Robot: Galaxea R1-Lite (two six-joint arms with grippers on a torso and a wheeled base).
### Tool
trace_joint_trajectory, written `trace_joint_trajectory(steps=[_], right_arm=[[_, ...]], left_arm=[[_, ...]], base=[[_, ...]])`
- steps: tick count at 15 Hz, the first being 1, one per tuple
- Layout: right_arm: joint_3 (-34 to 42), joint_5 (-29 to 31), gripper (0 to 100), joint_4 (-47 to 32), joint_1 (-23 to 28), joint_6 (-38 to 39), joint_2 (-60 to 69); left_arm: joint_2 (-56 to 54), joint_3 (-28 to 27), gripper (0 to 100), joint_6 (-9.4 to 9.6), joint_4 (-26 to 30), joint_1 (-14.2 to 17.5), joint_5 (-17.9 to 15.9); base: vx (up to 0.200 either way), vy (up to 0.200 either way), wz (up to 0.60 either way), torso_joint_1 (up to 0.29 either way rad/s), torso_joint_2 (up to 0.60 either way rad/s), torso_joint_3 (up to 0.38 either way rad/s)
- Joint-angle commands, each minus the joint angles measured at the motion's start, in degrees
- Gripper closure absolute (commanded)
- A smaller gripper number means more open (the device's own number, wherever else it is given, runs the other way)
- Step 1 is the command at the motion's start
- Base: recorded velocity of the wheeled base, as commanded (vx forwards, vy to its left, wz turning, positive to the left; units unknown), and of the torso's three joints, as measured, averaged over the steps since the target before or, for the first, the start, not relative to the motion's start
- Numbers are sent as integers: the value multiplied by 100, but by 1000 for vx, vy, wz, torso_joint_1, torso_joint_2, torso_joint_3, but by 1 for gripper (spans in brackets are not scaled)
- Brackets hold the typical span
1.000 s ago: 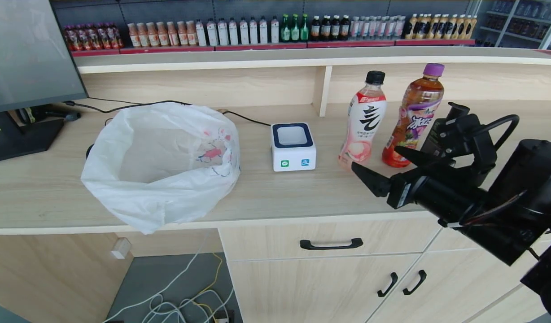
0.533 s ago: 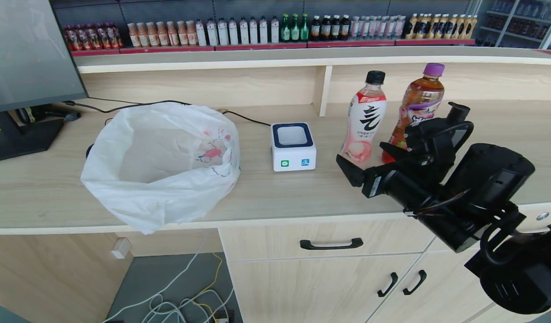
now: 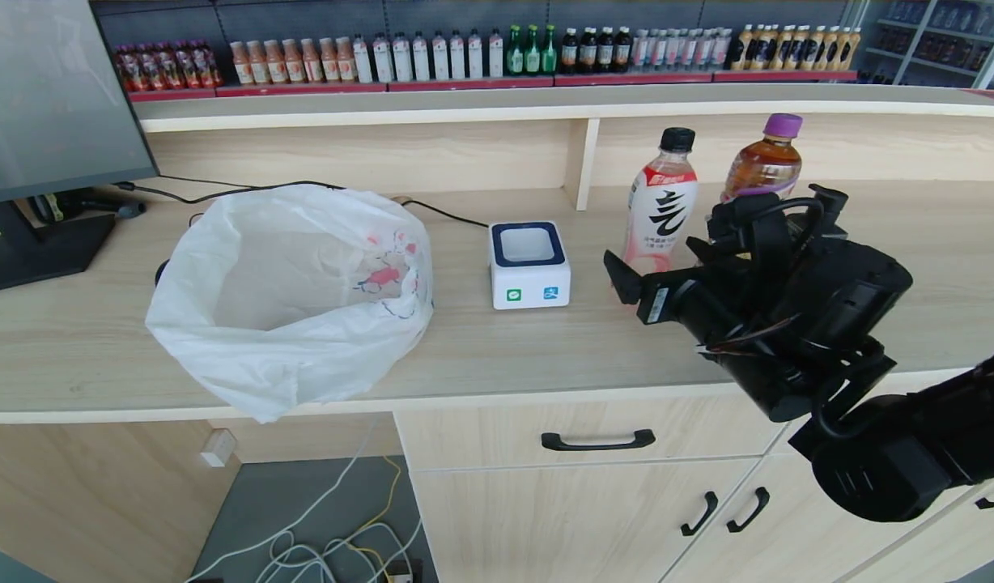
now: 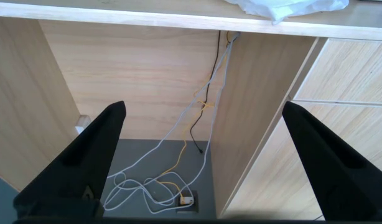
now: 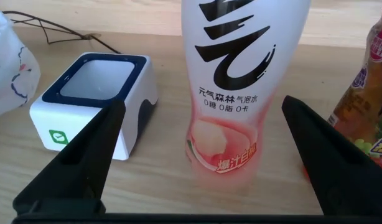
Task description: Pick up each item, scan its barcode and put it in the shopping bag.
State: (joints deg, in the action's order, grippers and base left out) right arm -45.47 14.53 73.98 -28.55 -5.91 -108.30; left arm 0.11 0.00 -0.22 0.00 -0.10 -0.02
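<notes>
Peach-pink plastic drink bottle with a black cap (image 3: 659, 212) stands upright on the pale wooden surface (image 3: 505, 348), a little to the right of the white scanner box with the dark blue rim (image 3: 529, 263). Farther right of the scanner stands the amber tea bottle with a purple cap (image 3: 768, 166). The white plastic shopping bag (image 3: 286, 300) sits open on the scanner's left, and I see nothing inside it. My read is that nothing has been scanned or bagged yet, so both bottles are still to do. My right gripper (image 3: 657, 261) is level with the pink bottle's lower half, on the side away from the scanner, with its fingers spread.

From the left wrist, my left gripper (image 4: 203, 168) is spread wide and holding nothing. It hangs in front of the surface edge, facing floor cables.

From the right wrist, the right gripper (image 5: 200, 165) is wide apart with the pink bottle (image 5: 225, 93) between its fingers, not yet touched. The scanner (image 5: 94, 106) stands just beside it.

Against a second ago, the right arm has swung in toward the pink bottle and now covers the amber bottle's lower part. Bag, scanner and both bottles have not moved.
</notes>
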Motion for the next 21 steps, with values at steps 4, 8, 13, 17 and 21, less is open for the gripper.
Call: trace_joint_trajectory(steps=[4, 8, 13, 17, 21], right_arm=[[-463, 155, 0, 11, 16, 20, -332], [-709, 190, 0, 55, 78, 20, -517], [-920, 199, 0, 213, 201, 11, -745], [-1157, 199, 0, 406, 271, 11, -974], [-1350, 190, 0, 441, 271, 2, -1088]], left_arm=[[-2, 0, 0, -4, 0, 1, -6], [-2, 0, 0, -4, 0, -8, -6], [-2, 0, 0, -4, 0, 1, 2], [-2, 0, 0, -4, 0, 1, -6], [-2, 0, 0, -4, 0, 1, -6]], base=[[0, 0, 0, 0, 0, 0], [0, 0, 0, 0, 0, 0], [0, 0, 0, 0, 0, 0], [0, 0, 0, 0, 0, 0], [0, 0, 0, 0, 0, 0]])
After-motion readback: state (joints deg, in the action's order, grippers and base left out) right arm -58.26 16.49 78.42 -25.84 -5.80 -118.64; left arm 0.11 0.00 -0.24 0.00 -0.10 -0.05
